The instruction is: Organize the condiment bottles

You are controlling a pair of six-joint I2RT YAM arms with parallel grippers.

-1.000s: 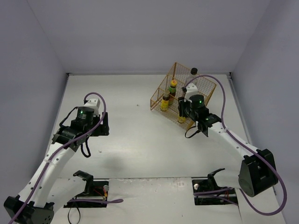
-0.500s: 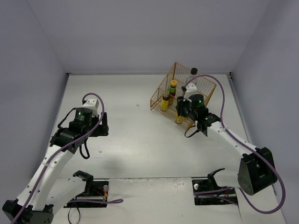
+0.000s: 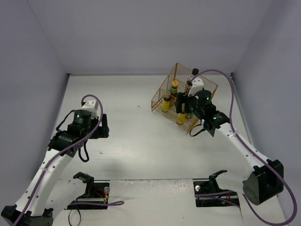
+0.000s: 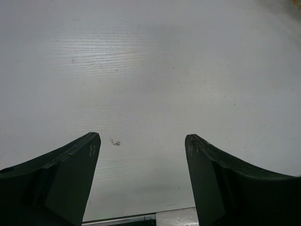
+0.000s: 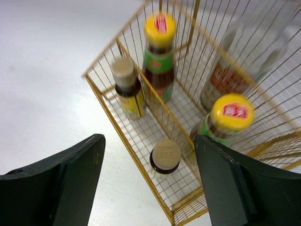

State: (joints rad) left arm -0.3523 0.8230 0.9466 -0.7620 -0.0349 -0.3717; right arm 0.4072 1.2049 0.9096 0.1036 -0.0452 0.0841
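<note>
A yellow wire rack (image 3: pixel 207 85) (image 5: pixel 125 141) stands at the back right and holds the condiment bottles. In the right wrist view a short bottle with a tan cap (image 5: pixel 165 156) stands upright in the rack's near corner, and a second short yellow-labelled one (image 5: pixel 127 87) is further left. Two dark bottles with orange-yellow caps (image 5: pixel 159 52) (image 5: pixel 227 117) and the tall clear bottle (image 5: pixel 244 56) stand behind. My right gripper (image 5: pixel 149 139) (image 3: pixel 184 106) hovers open above the tan-capped bottle, touching nothing. My left gripper (image 4: pixel 142 136) (image 3: pixel 96 129) is open over bare table at the left.
Grey walls close in the white table on three sides. Two black fixtures (image 3: pixel 89 188) (image 3: pixel 214 188) sit at the near edge by the arm bases. A purple cable (image 3: pixel 221 75) loops from the right arm over the rack's back.
My right gripper has opened, let go of the tan-capped short bottle in the rack, and lifted back over the rack. The left arm has drawn back slightly.
</note>
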